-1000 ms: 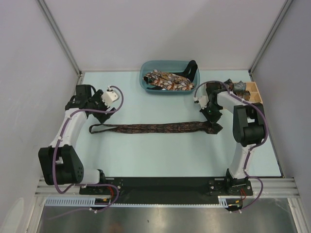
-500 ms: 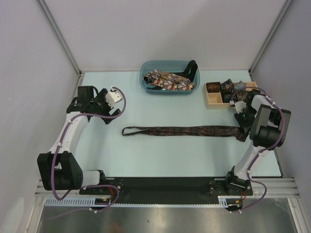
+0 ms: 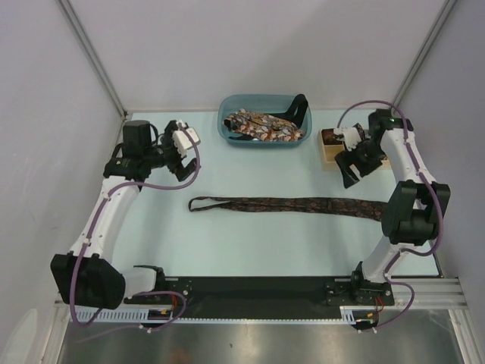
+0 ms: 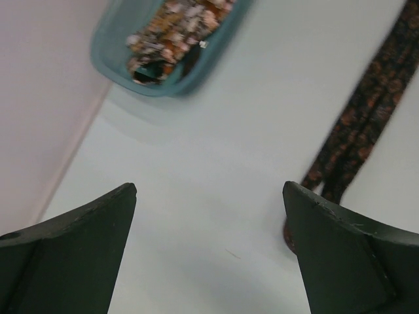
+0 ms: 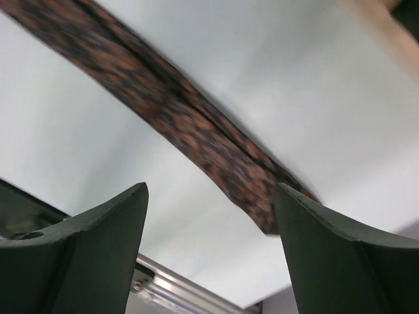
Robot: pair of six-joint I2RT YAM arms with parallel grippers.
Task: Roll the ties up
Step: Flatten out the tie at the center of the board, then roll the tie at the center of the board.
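One long dark brown printed tie (image 3: 288,204) lies flat and straight across the middle of the table, narrow end left, wide end right. It also shows as a tie (image 4: 370,111) in the left wrist view and a tie (image 5: 163,91) in the right wrist view. My left gripper (image 3: 184,167) hovers open beyond the narrow end, and the left gripper (image 4: 209,190) has only bare table between its fingers. My right gripper (image 3: 350,173) hangs open above and behind the wide end. The right gripper (image 5: 211,190) holds nothing. More patterned ties (image 3: 261,125) are heaped in the blue basin (image 3: 224,127).
A wooden compartment box (image 3: 327,149) stands at the back right, mostly hidden behind my right arm. The blue basin (image 4: 108,39) is ahead of the left gripper by the back wall. The black base rail (image 3: 258,287) runs along the near edge.
My right gripper opened, let go of the tie's wide end and rose back toward the wooden box. The tie had first slid right. My left gripper swung toward the back and right.
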